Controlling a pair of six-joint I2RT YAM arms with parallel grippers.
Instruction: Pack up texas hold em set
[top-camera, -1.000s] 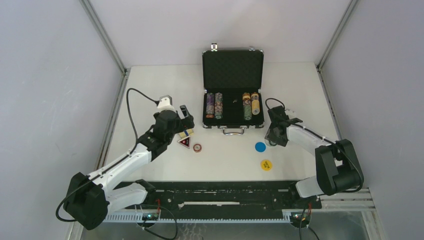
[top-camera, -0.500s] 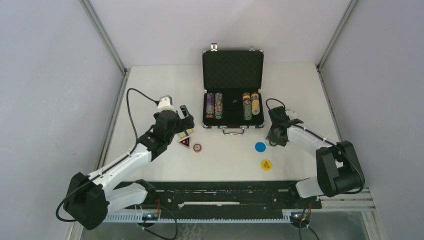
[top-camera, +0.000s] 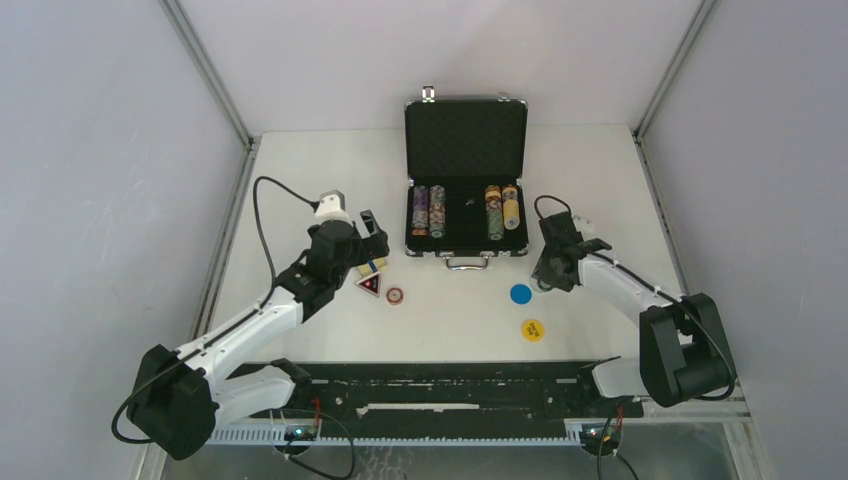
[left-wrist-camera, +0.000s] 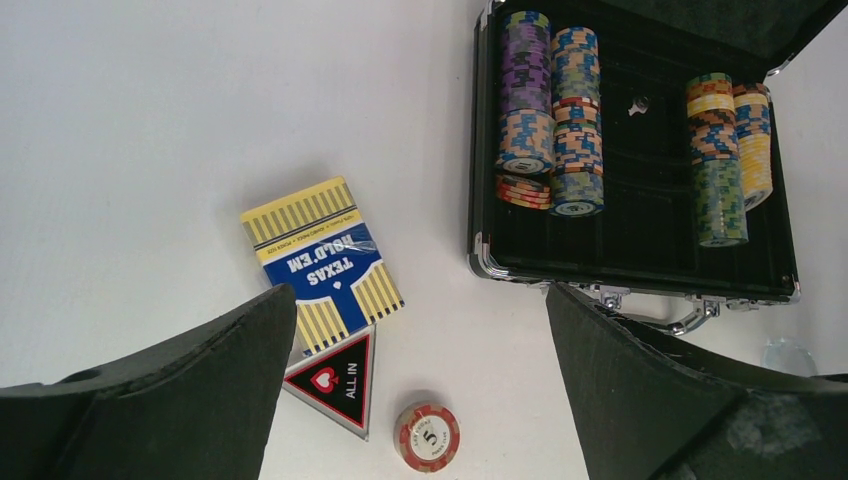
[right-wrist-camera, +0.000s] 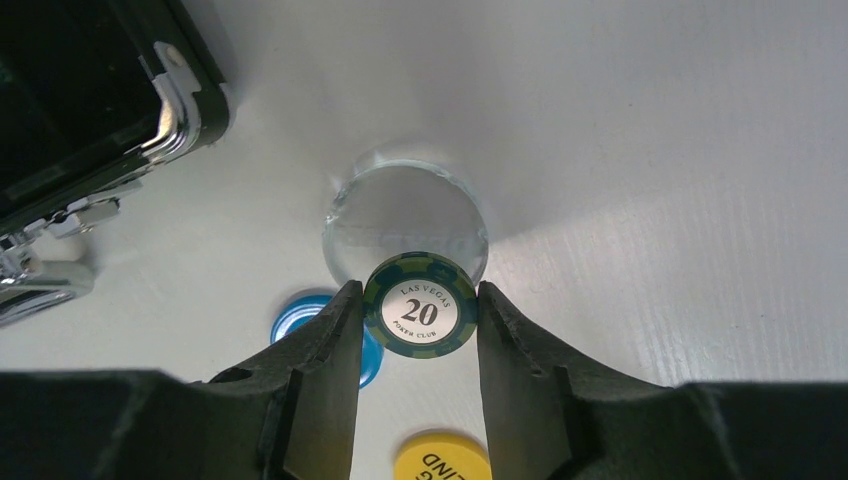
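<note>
The black briefcase (top-camera: 465, 140) stands open at the back with rows of multicoloured chips (top-camera: 430, 210) in it, also in the left wrist view (left-wrist-camera: 550, 120). The yellow-blue card deck (left-wrist-camera: 320, 262), the red triangular token (left-wrist-camera: 335, 380) and a red 5 chip (left-wrist-camera: 428, 436) lie on the table under my open, empty left gripper (left-wrist-camera: 420, 300). My right gripper (right-wrist-camera: 420, 300) is shut on a green 20 chip (right-wrist-camera: 420, 310), gripping its edges over a clear round disc (right-wrist-camera: 405, 205). The blue round token (right-wrist-camera: 295, 312) and the yellow round token (right-wrist-camera: 440, 460) lie beside it.
The case's handle (top-camera: 467, 263) and silver latches (right-wrist-camera: 165, 110) face the arms. Grey walls with metal posts close in the white table (top-camera: 300, 180) on the left, back and right.
The right arm's elbow has drifted slightly to the right, and its gripper stays right of the case front by the blue token. The left arm has not moved.
</note>
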